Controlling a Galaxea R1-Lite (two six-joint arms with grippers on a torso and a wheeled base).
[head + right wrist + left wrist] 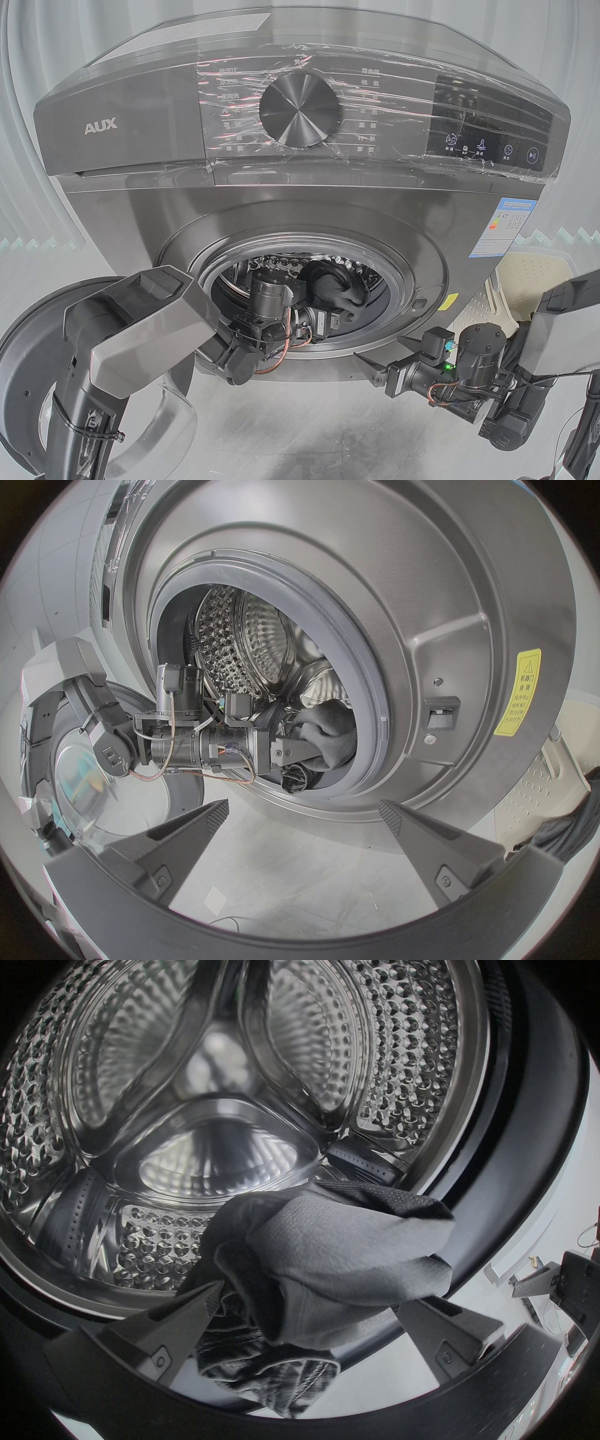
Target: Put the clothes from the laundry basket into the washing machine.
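The grey washing machine (300,206) stands with its round door swung wide to the left. A dark grey garment (334,287) (337,1260) (328,730) lies bunched at the lower lip of the drum (212,1085), partly drooping over the black door seal. My left gripper (315,303) (306,1297) (300,755) is inside the opening, open, its fingers standing wide on either side of the garment. Lower right of the opening, outside the machine, my right gripper (375,369) (300,805) hangs open and holds nothing.
The glass door (25,375) (94,780) stands behind the left arm. A cream laundry basket (537,275) (550,780) sits right of the machine with dark cloth (575,830) at its edge. Pale floor (281,880) lies in front.
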